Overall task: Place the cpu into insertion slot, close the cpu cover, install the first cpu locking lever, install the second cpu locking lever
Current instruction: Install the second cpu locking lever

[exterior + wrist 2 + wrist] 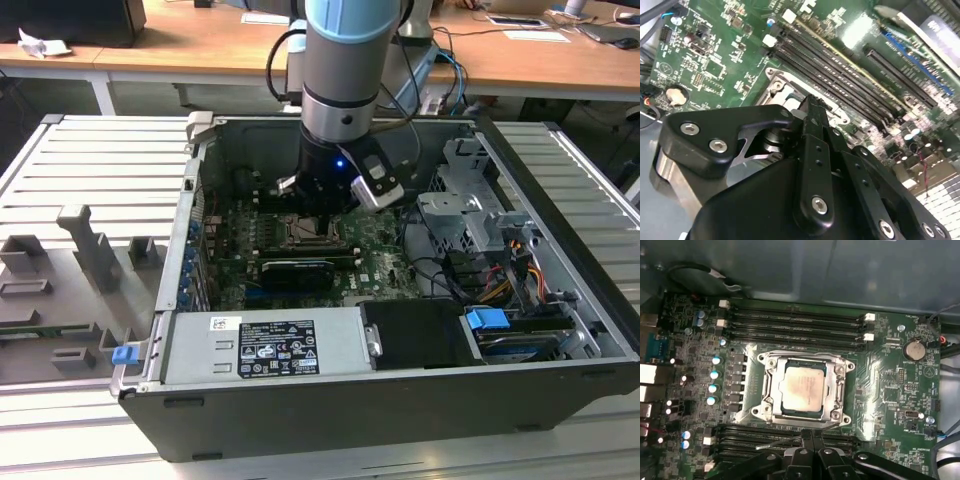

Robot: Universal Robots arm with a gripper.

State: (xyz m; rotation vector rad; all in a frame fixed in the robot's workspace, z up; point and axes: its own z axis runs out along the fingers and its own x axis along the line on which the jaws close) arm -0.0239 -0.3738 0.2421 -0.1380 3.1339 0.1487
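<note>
The cpu (801,388), a pale square chip, lies flat in the insertion slot (758,411) on the green motherboard. The cpu cover (771,390), a silvery frame plate, lies closed around the chip. A thin metal locking lever (777,443) slants loose along the socket's edge, right by my fingertips. My gripper (813,436) is shut, with its black fingers pressed together at that edge of the socket. The second wrist view has the gripper (812,106) just above the socket's rim (776,82). In the exterior view the gripper (318,215) hangs low inside the case over the socket (305,233).
Memory slots (795,322) run along both sides of the socket. A long black card (295,270) lies just in front of it. The grey power supply (265,345) is at the case's front, and a drive cage (470,215) with cables is on the exterior view's right.
</note>
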